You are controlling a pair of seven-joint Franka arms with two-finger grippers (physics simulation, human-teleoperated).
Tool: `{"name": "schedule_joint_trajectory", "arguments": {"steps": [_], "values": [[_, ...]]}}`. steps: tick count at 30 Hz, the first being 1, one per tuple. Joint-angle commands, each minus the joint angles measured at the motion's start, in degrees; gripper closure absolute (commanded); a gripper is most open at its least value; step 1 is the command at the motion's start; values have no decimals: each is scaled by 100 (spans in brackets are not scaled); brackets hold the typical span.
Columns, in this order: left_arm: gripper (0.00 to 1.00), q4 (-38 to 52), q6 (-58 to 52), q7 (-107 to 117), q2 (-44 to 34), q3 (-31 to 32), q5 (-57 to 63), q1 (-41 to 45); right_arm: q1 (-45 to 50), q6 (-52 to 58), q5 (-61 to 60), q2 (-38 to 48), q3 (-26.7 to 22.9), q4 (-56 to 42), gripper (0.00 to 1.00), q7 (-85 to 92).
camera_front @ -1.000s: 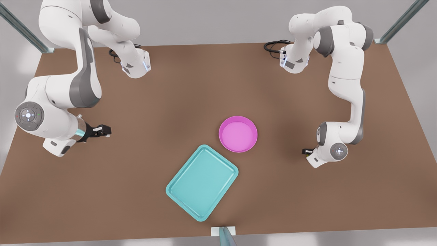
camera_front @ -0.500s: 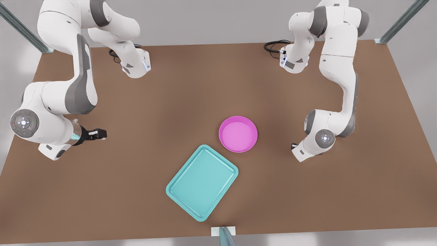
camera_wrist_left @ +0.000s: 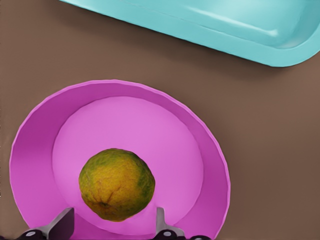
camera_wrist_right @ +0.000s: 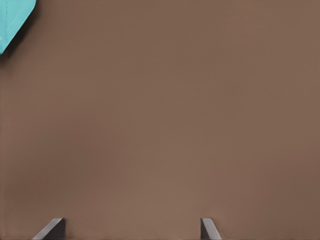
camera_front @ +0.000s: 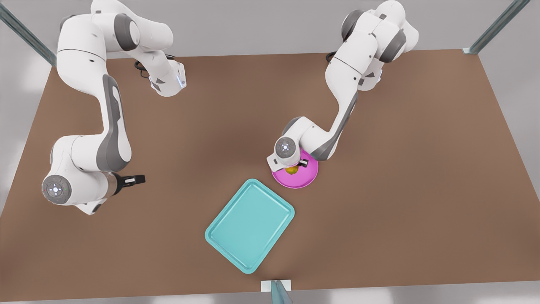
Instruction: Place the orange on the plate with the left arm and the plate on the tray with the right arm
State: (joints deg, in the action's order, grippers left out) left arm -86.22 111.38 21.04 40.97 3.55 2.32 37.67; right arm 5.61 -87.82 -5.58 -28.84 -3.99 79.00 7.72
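Orange (camera_wrist_left: 117,184) between left gripper's (camera_wrist_left: 111,226) spread fingers, over plate (camera_wrist_left: 200,150) for release; right gripper (camera_wrist_right: 131,227) spread, waiting near tabletop's edge.

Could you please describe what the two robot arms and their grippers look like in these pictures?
Both arms are glossy white, rounded segments with grey joint bands and round grey end caps bearing small lit dots. Black cables coil at each base. The left gripper, over the plate, and the right gripper, on the front view's left, are black; the wrist views show slim grey fingers.
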Motion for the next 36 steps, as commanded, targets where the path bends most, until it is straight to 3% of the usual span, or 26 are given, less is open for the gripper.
{"name": "schedule_joint_trajectory", "arguments": {"steps": [1, 3, 4, 5, 7, 8, 9, 10, 11, 12, 16, 30, 31, 34, 36], "values": [[0, -18, -493, 1886, -63, -65, 58, -14, 238, -1201, -1023, -16, 12, 440, 0, -25], [0, 44, -2073, 992, -887, -661, -82, -14, 817, -2151, -1655, -244, 38, 678, 0, -647], [0, 79, -2891, 219, -1634, -1328, -364, -14, 1116, -2319, -1796, -341, 56, 679, 0, -999], [0, 797, -3804, -503, -1804, -1936, -461, -14, 1424, -2459, -1990, -420, 56, 696, 0, -1298], [0, 1809, -4554, -1313, -1812, -2912, -830, -146, 2189, -3118, -2500, -754, 56, 740, 0, -1861], [0, 2205, -4835, -1551, -1882, -2992, -918, -540, 2611, -3716, -2641, -965, 56, 731, 0, -2353], [0, 2206, -4862, -1604, -2330, -1361, -883, -2182, 2848, -4217, -2763, -1150, 56, 740, 0, -2582], [0, 1891, -4197, -1665, -2804, -531, -813, -3064, 3103, -4595, -3053, -1325, 56, 740, 0, -2617], [0, 935, -3222, -1971, -3463, -496, -489, -3073, 3322, -4858, -3299, -1439, 56, 740, 0, -2644], [0, 896, -3060, -2131, -3317, -461, -101, -2994, 3560, -5201, -3397, -1562, 56, 740, 0, -2793], [0, 1213, -3509, -2175, -3219, -522, 102, -3003, 3772, -6072, -3423, -1168, 372, 1575, 0, -2855], [0, 1274, -3561, -2166, -3263, -522, 31, -3047, 3763, -6063, -3370, -1712, 654, 1382, 0, -2767], [0, 1283, -3561, -2166, -3271, -522, 40, -3038, 3754, -6063, -3370, -1721, 654, 1382, 12, -2758], [0, 1274, -3561, -2166, -3280, -513, 40, -3038, 3710, -5975, -3370, -1721, 662, 1382, 69, -2679], [0, 1265, -3570, -2166, -3289, -513, 40, -3038, 3710, -5966, -3370, -1721, 662, 1373, 76, -2679]]}}
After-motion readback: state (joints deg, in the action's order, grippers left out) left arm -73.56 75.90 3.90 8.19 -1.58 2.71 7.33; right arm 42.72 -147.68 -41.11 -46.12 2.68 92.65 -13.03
